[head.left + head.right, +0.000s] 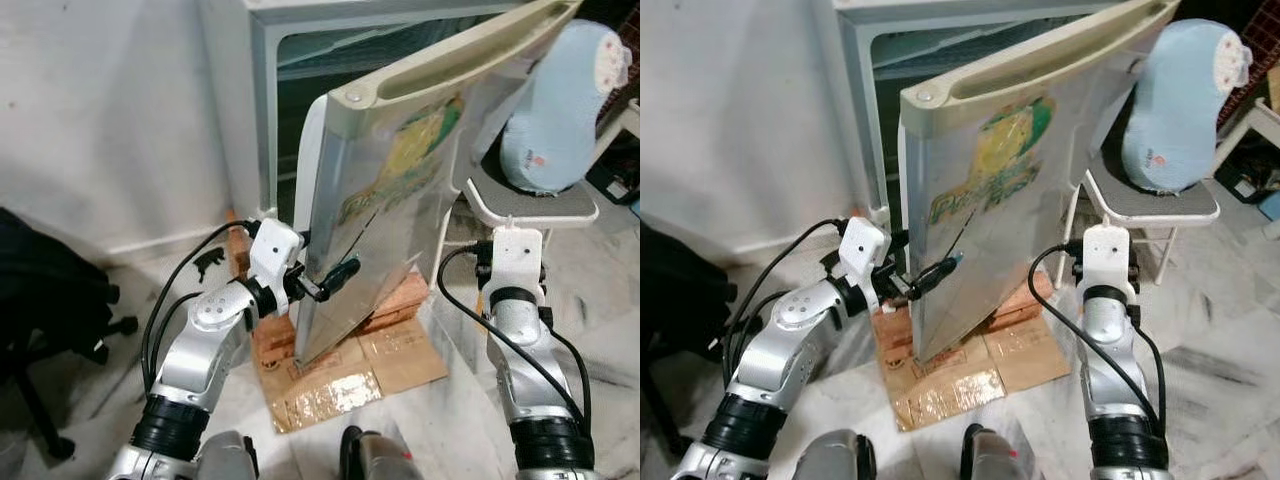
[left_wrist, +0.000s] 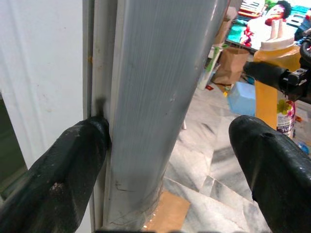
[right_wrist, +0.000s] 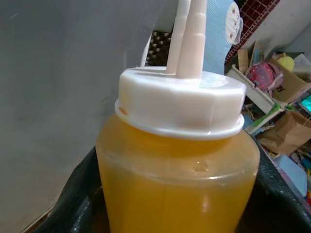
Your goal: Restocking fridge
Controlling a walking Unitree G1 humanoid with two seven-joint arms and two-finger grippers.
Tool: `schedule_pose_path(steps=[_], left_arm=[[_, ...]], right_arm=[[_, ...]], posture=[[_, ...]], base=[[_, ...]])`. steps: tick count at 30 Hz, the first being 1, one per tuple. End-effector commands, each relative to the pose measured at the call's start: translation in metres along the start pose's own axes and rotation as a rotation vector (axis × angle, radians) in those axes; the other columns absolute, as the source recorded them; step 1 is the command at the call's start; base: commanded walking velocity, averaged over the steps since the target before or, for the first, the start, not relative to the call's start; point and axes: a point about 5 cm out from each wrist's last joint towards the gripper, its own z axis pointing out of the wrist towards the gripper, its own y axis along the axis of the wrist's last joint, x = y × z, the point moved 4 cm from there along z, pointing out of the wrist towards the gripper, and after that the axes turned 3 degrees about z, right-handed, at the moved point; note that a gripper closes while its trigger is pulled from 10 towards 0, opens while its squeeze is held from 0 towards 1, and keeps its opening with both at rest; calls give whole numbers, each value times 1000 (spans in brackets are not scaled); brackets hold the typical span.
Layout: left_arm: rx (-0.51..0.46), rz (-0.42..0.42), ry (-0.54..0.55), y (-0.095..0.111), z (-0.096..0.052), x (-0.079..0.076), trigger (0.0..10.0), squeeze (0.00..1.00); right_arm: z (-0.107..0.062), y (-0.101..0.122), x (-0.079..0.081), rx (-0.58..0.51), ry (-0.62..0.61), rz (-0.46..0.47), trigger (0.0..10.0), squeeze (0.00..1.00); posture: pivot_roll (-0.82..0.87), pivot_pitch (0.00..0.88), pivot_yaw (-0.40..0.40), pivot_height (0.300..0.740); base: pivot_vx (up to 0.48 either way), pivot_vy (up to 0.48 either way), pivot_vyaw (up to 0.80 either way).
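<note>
Fridge door [image 1: 400, 200] stood partly open, its free edge straddled by the left gripper [image 1: 322, 283], fingers spread to either side of it. A squeeze bottle [image 3: 177, 160] of amber liquid was pinched in the right gripper [image 3: 175, 204], raised just beside the door's outer face. Judged stage: door opening under way, bottle not yet shelved.

A: Any legible text?
B: None. Fridge door [image 1: 1000, 200] carries a green-yellow sticker [image 1: 1002, 160], lettering smeared by glare.
A: Bottle [image 3: 180, 165]?
B: Label unreadable.
</note>
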Motion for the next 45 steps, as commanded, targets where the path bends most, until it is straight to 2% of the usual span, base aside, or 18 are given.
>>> schedule_pose_path(steps=[1,12,20,28,35,38,40,41,43,44,45], left_arm=[[-90,66,-164,30,23,-39,10000,0],[-99,64,-179,34,26,-45,10000,0],[-100,66,-183,34,26,-47,10000,0],[-103,61,-191,36,28,-52,10000,0],[-114,60,-233,41,34,-61,10000,0],[-120,62,-265,44,37,-69,10000,0],[-129,58,-330,47,44,-85,10000,0],[-129,58,-330,47,44,-85,10000,0],[-129,57,-405,48,48,-102,10000,0],[-129,57,-405,48,48,-102,10000,0],[-111,43,-526,47,51,-125,10000,0]], right_arm=[[-1,1,-12,6,-54,-8,10000,0],[-1,2,-8,18,-49,5,10000,0],[-1,3,-7,20,-49,-3,10000,0],[-4,-2,-14,39,-70,-29,10000,0],[-13,-16,-29,96,-105,-59,10000,0],[-20,-23,-36,112,-104,-87,10000,0],[-26,-28,-46,132,-122,-109,10000,0],[-26,-28,-46,132,-122,-109,10000,0],[-29,-32,-51,148,-139,-135,10000,0],[-29,-32,-51,148,-139,-135,10000,0],[-34,-34,-55,159,-150,-154,10000,0]], posture=[[24,115,-66,740],[25,113,-68,740],[27,111,-69,740],[26,109,-69,740],[26,105,-71,740],[17,104,-68,740],[12,101,-69,740],[12,101,-69,740],[9,100,-69,740],[9,100,-69,740],[-1,99,-66,740]], base=[[0,-356,0],[0,-371,-685],[0,-392,-207],[0,-358,0],[0,-216,0],[0,0,0],[0,0,0],[0,0,0],[0,0,0],[0,0,0],[0,0,0]])
